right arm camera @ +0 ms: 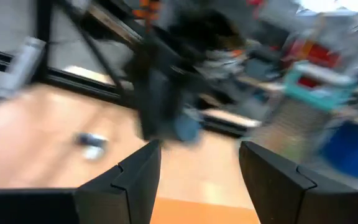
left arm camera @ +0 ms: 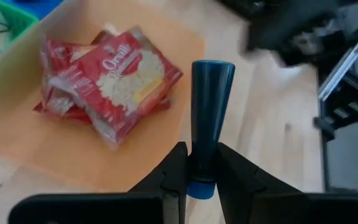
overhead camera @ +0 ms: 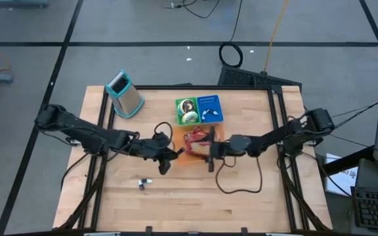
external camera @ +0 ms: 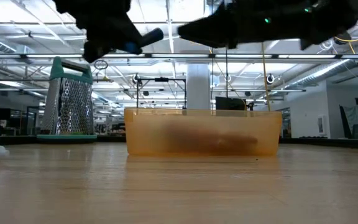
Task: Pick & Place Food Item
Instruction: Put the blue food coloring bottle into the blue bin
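Red popcorn packets [left arm camera: 114,81] lie piled in a shallow orange bin [overhead camera: 179,157] at the table's middle; the packets [overhead camera: 195,139] rest on its floor. My left gripper [overhead camera: 166,160] hovers at the bin's left near corner, shut on a dark blue tapered stick [left arm camera: 211,93], which also shows high in the low view [external camera: 143,38]. My right gripper [overhead camera: 210,157] hangs over the bin's near right part, open [right arm camera: 197,155] with nothing between its fingers. My left gripper pinches the blue stick between its two fingers at the narrow part [left arm camera: 202,168], just above its lighter blue end. The stick lies along the fingers, and its wide end juts out past them toward the bin. It is lifted clear of the table.
A metal grater [overhead camera: 125,94] with a teal top stands at the far left. A green bin [overhead camera: 187,110] and a blue bin [overhead camera: 210,108] sit just beyond the orange one. A small white thing [overhead camera: 144,183] lies on the bare wood near the left front.
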`<action>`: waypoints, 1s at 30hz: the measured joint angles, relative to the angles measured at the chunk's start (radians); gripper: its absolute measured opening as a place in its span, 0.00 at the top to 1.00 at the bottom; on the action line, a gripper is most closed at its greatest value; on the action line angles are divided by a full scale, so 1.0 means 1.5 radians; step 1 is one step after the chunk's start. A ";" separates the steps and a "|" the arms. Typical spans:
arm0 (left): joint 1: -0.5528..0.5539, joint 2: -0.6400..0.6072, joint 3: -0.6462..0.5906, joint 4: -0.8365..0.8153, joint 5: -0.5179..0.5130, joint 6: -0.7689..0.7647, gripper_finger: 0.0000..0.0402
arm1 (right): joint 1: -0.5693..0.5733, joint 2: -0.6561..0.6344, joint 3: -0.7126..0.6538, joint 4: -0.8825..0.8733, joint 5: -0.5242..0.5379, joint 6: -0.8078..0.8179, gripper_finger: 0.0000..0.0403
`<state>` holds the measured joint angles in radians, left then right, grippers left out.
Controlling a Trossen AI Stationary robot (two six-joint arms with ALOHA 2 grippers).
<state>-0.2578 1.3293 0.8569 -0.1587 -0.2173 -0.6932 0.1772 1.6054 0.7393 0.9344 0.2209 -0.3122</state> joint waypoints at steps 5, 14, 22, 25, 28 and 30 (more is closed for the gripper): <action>0.010 0.031 -0.002 0.022 0.044 0.034 0.85 | -0.010 0.047 0.075 -0.073 -0.098 0.097 0.46; 0.010 0.041 -0.001 0.053 0.053 0.070 0.85 | -0.018 0.078 0.087 -0.072 -0.127 0.139 0.43; 0.010 0.040 -0.001 0.072 0.062 0.085 0.85 | -0.021 0.077 0.087 -0.059 -0.185 0.165 0.54; 0.010 0.040 -0.001 0.072 0.063 0.087 0.85 | -0.021 0.077 0.087 -0.063 -0.185 0.165 0.61; 0.010 0.040 -0.001 0.070 0.063 0.083 0.85 | -0.023 0.077 0.087 -0.066 -0.183 0.165 0.68; 0.010 0.040 -0.001 0.069 0.063 0.083 0.85 | -0.023 0.077 0.087 -0.067 -0.183 0.165 0.72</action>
<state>-0.2432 1.3899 0.8555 -0.0551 -0.1230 -0.5694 0.1432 1.7210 0.8696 0.8337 -0.0536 -0.0650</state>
